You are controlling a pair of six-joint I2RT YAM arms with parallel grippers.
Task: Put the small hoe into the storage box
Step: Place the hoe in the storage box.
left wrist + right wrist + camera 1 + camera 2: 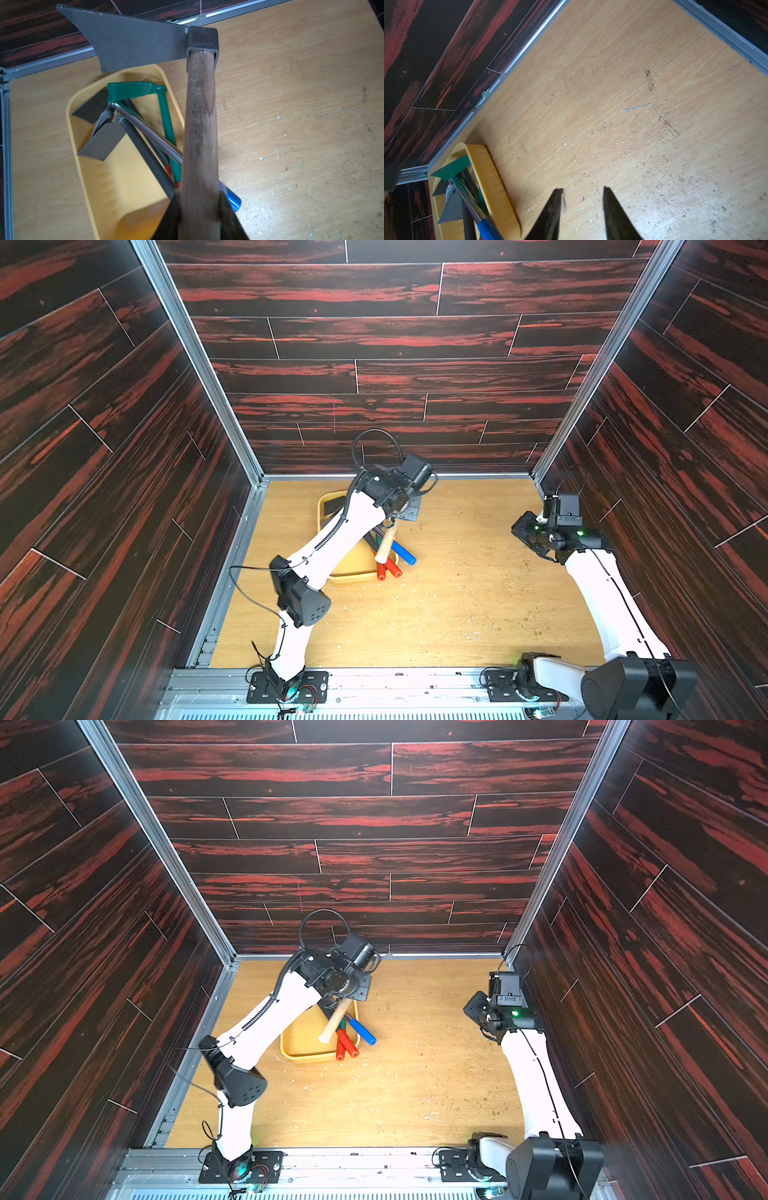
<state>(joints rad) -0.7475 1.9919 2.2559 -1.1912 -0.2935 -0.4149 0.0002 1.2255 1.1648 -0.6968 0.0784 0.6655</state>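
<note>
The small hoe (pixel 199 135) is off the table, pinched by its handle in the left gripper (pixel 199 194), whose dark fingers (pixel 225 205) press on either side of the wood. It hangs over the right-hand side of the storage box (pixel 70 116), not yet inside. In both top views only the pale butt of the handle (pixel 385 545) (pixel 334 1021) shows under the wrist, slanting over the box's near corner. The head is hidden there.

From the left wrist I can see that head well: a flat, dull grey steel blade (pixel 133 43) flaring to a pointed corner, fixed to a square metal socket. The handle is round, worn bare wood with dark smudges.

Beneath it the box is a shallow yellow plastic tray with rounded corners and a raised rim. It already holds a tangle of tools:
- a green hoe (pixel 164 116)
- a chrome shaft (pixel 145 128) ending in a blue grip (pixel 404 553)
- two black blades (pixel 101 141) with a pebbled finish
- red grips (pixel 386 569)

The blue and red grips poke out over the near rim. The held handle crosses above those shafts, and I cannot tell whether it touches them.

The table (pixel 457 614) is light wood grain, scratched and speckled with small white and dark bits. Well off to the right, the right gripper (pixel 583 189) hovers above bare table, its fingers spread with nothing between them.
</note>
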